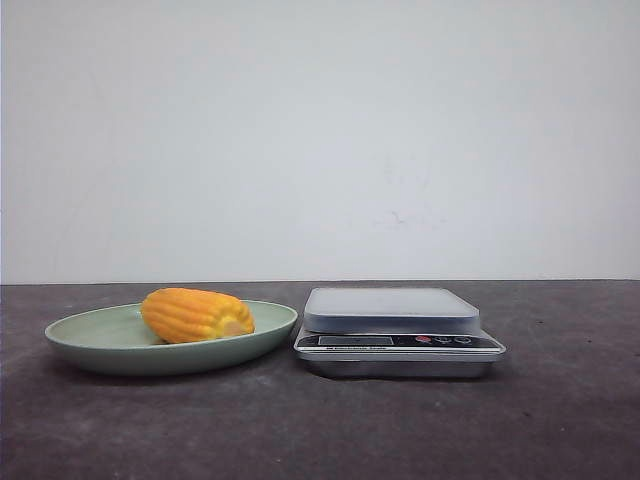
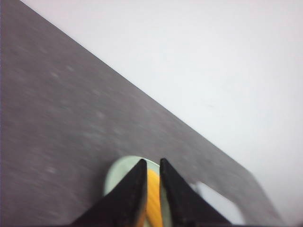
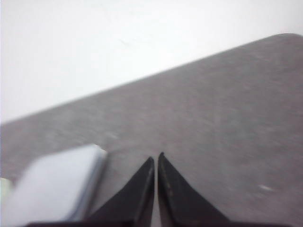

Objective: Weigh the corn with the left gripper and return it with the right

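On plate (image 1: 90,340), corn (image 1: 195,314); left gripper (image 2: 151,163) hides most.

Plain white wall (image 1: 320,130) behind dark grey speckled table (image 1: 320,430).

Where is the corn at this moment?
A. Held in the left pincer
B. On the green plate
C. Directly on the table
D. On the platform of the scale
B: in the front view the corn lies on the green plate, left of the scale, whose platform is bare.

Orange-yellow corn (image 1: 196,315) sideways on plate (image 1: 90,340)
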You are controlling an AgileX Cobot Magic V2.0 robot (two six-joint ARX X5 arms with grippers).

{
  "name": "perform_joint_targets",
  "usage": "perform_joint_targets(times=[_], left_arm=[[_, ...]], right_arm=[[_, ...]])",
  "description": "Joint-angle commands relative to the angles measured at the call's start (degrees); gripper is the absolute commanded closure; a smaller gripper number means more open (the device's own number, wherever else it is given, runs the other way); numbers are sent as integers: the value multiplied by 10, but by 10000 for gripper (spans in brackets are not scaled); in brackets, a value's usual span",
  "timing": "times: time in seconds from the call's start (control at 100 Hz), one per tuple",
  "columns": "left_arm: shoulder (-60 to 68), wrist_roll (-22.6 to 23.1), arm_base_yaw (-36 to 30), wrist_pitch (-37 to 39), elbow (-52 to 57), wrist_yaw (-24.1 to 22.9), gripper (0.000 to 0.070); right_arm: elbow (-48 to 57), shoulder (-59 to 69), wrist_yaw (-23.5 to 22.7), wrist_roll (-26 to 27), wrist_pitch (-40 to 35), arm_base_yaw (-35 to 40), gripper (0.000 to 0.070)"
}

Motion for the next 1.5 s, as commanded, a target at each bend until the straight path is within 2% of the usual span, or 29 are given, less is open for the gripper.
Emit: perform_joint_targets(times=[0.0,0.07,0.19,0.31,0.36,0.45,0.68,0.88,1.07,1.27,1.3,1.33,1.35,1.36,1.37,1.4,1.41,1.45,1.49], left_arm=[[-1,-39,1,6,5,28,700],[-1,-49,1,6,12,57,700],[-1,-50,1,6,27,106,699],[-1,-50,1,0,61,154,696],[0,-50,1,-3,80,165,694],[8,-24,1,-40,141,164,694],[122,105,1,-177,345,148,694],[256,245,1,-308,529,113,694],[329,252,0,-367,624,113,694],[339,253,-5,-406,653,113,687],[339,252,-5,-406,653,113,655],[339,252,-5,-406,653,113,623],[339,252,-5,-405,653,113,590],[339,252,-5,-406,653,113,558],[339,252,-5,-406,653,113,546],[339,252,-5,-407,653,113,456],[339,251,-5,-407,653,113,429],[339,246,-5,-409,653,113,320],[339,242,-5,-410,653,113,236]], right_arm=[[-2,-2,-19,25,35,0,695],[-2,-2,-43,25,63,0,695],[0,-2,-103,28,67,0,695],[31,-2,-136,96,67,0,695],[56,-2,-149,101,66,0,696],[136,0,-160,83,27,0,696],[367,93,-157,-86,-155,0,696],[499,182,-119,-127,-264,0,696],[552,224,-115,-141,-276,0,696],[568,228,-135,-141,-277,0,690],[568,228,-135,-141,-278,0,662],[568,228,-135,-141,-279,0,594],[568,228,-135,-140,-279,0,530],[568,228,-135,-140,-280,0,475],[568,228,-136,-139,-281,0,456],[568,228,-142,-136,-282,0,321],[568,228,-143,-136,-282,0,302],[568,228,-149,-126,-283,0,152],[568,228,-155,-118,-283,0,72]])
